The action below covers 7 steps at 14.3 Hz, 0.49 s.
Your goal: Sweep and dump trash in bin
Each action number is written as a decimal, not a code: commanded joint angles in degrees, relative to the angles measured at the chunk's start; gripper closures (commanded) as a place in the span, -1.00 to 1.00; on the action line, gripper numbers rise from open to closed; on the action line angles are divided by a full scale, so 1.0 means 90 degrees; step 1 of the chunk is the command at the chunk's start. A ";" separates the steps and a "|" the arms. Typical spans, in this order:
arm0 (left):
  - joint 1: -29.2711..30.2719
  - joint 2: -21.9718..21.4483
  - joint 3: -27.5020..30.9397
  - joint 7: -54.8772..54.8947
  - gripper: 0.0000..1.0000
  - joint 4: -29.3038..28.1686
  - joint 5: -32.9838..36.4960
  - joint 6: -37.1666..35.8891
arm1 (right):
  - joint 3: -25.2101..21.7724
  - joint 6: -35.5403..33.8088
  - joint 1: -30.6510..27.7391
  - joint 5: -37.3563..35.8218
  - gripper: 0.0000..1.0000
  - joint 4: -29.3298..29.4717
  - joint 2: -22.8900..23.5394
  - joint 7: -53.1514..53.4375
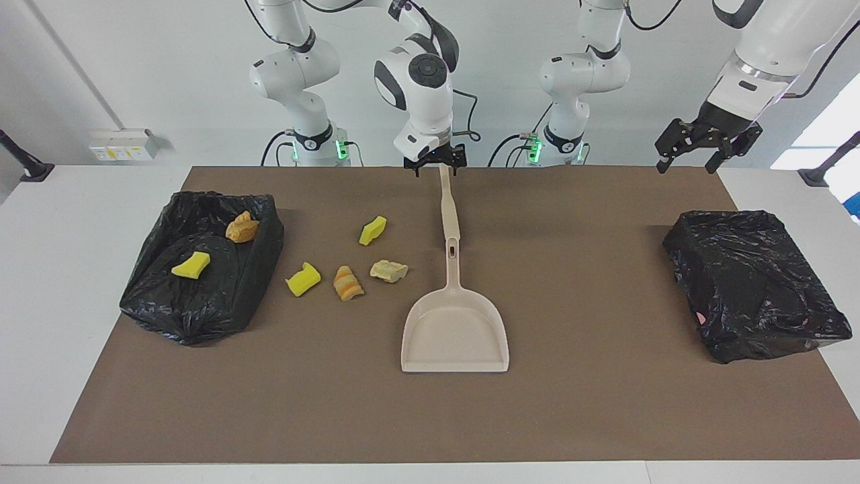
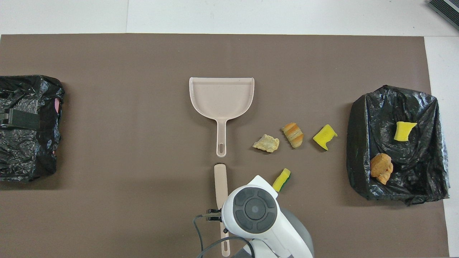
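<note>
The right claw (image 1: 437,163) hangs with its fingers spread wide, holding nothing, over the robots' end of the flat brush stick (image 1: 447,205), which lies in line with the beige dustpan (image 1: 455,329). Four loose pieces of trash (image 1: 346,282) sit on the brown surface (image 1: 591,282) between the dustpan and the open black bin (image 1: 201,316), which holds two pieces already. To my eye, the grip should land square on the stick, low and centred. The left claw (image 1: 692,156) waits, open, above the black bag at the left arm's end.
</note>
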 commanded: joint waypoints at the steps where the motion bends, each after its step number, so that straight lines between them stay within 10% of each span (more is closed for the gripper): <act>1: 0.0067 -0.0062 -0.0033 0.0088 -1.00 -0.0063 0.0006 0.0053 | -0.0010 0.0686 0.0231 0.0181 -1.00 -0.0567 -0.0142 -0.0070; 7: 0.0077 -0.0043 -0.0033 0.0097 -1.00 -0.0053 0.0006 0.0237 | -0.0010 0.1498 0.0544 0.0181 -0.86 -0.0763 0.0346 -0.0050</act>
